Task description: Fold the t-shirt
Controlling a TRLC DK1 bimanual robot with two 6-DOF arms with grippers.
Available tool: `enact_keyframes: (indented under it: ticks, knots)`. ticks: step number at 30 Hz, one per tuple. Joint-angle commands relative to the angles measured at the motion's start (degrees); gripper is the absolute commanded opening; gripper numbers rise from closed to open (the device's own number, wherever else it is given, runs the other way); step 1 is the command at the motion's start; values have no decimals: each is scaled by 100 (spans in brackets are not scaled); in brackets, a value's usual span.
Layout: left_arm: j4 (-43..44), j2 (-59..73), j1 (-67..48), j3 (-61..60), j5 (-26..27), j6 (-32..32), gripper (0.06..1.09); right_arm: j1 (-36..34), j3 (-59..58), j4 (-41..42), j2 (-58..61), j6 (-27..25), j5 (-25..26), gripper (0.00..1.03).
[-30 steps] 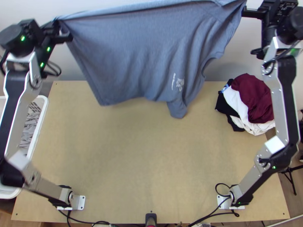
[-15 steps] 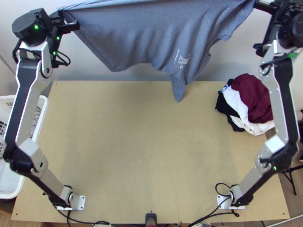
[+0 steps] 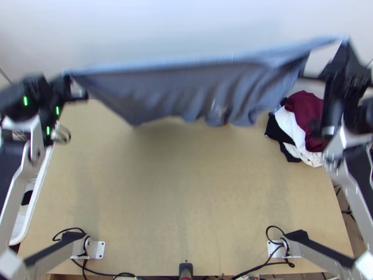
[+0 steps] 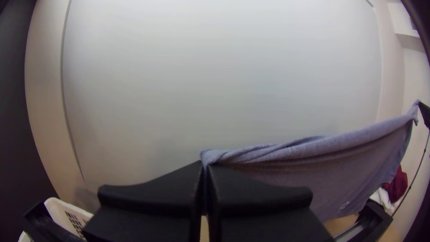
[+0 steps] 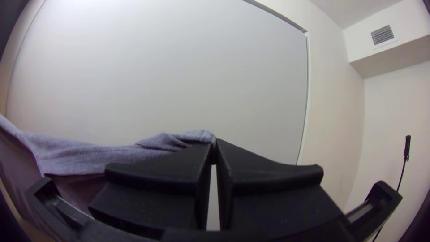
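Hanging between the two grippers, the blue-grey cloth t-shirt (image 3: 186,93) is stretched along its upper edge, with its body dropping in loose ripples toward the far part of the light wooden table (image 3: 186,196). The black left gripper (image 4: 207,168) is closed on one upper corner, the cloth pinched at its fingertips; the black right gripper (image 5: 215,145) is closed on the opposite corner in the same way. Which part of the garment each one pinches, hem or shoulder, I cannot tell.

The relation that matters is the taut edge's line: it runs crosswise from arm to arm, with the loose cloth below it and the bare table on the arms' base side. Each arm is nearer its own corner, so neither needs to cross. In the top view the right end of that edge lies farther from the bases than the left, so the line is slightly askew.

The next move probably calls for lowering both corners together and drawing them toward the bases, so the shirt lies spread before folding. Uneven lowering could leave the lower part bunched or twisted.
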Motion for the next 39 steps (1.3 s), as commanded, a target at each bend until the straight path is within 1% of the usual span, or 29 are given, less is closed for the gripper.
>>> enact_keyframes:
  ticks: [1,5,7,9,11,13,15,17,20,22,28,32,35,39]
  knots:
    - [-584,-1786,-26,-1846,412,200,9,596,-1920,-736,-1852,-316,-47,3]
    - [-1498,-2313,-70,-1881,474,173,9,675,-1876,-1958,-2441,97,-29,3]
    - [-1990,-2683,-184,-1969,614,173,9,877,-1867,-2819,-2748,299,-38,3]
    - [-2377,-3052,-395,-2118,614,173,9,1088,-1876,-3496,-3038,387,-38,3]
    - [-2764,-3333,-518,-2259,614,173,9,1158,-1841,-4050,-3232,387,-38,3]
    - [-3221,-3597,-659,-2399,614,173,9,1405,-1744,-4718,-3390,378,-47,3]
    - [-3555,-3860,-888,-2558,614,138,9,1589,-1648,-5157,-3522,361,-38,3]
    - [-3695,-4098,-940,-2698,614,94,9,1607,-1595,-5359,-3575,334,-47,3]
    - [-3836,-4291,-914,-2707,597,86,9,1598,-1446,-5438,-3627,273,-38,3]
    - [-3950,-4300,-888,-2461,588,103,9,1589,-1156,-5509,-3592,264,-38,3]
    - [-4108,-4309,-879,-1406,553,156,9,1615,163,-6168,-3346,343,-82,3]
    - [-4152,-4326,-765,-527,553,121,9,1607,1323,-6537,-3030,695,-82,3]
    - [-4161,-4273,-642,79,553,103,9,1528,2167,-6625,-2766,1073,-73,3]
    - [-4205,-4133,-299,826,562,103,9,1238,2966,-6669,-2546,1319,-82,3]
